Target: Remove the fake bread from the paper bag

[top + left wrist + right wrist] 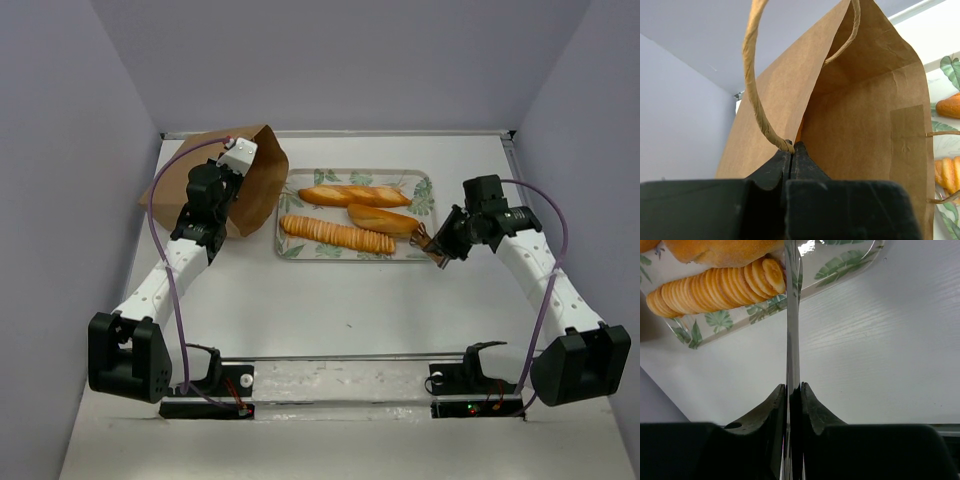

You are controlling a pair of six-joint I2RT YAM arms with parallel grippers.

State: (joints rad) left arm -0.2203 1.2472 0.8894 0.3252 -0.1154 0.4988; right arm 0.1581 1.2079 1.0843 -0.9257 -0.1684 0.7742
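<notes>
Overhead and wrist views of a two-arm bench. The paper bag [258, 185] stands at the far left of the white worktop [350, 310], leaning, just beside the left end of a leaf-patterned tray [422, 190]. All three pieces of fake bread seen here lie on that tray, outside the bag: the slashed baguette [355, 195] along the far side, the shorter oval loaf [383, 219] toward the right of centre, and the ribbed stick loaf [337, 234] along the near side. The loaves lie close together, roughly lengthwise on the tray.

The left tool [791, 150] is clenched on the brown paper of the bag at its rim, right where one twisted cord handle [751, 75] is rooted; the loop of that handle arches up and over to the left of the tool. In the left wrist view the bag's creased inner wall fills the frame, and the ends of the second handle show at the bag's right edge, on the tray side.

The right tool [436, 250] is at the near right corner of the tray. Its two black fingers [771, 407] are nearly closed along a thin line, and nothing can be made out between them. Seen from the right wrist, that line crosses the tray's rim and reaches toward the end of the ribbed stick loaf; contact with the tray cannot be judged
</notes>
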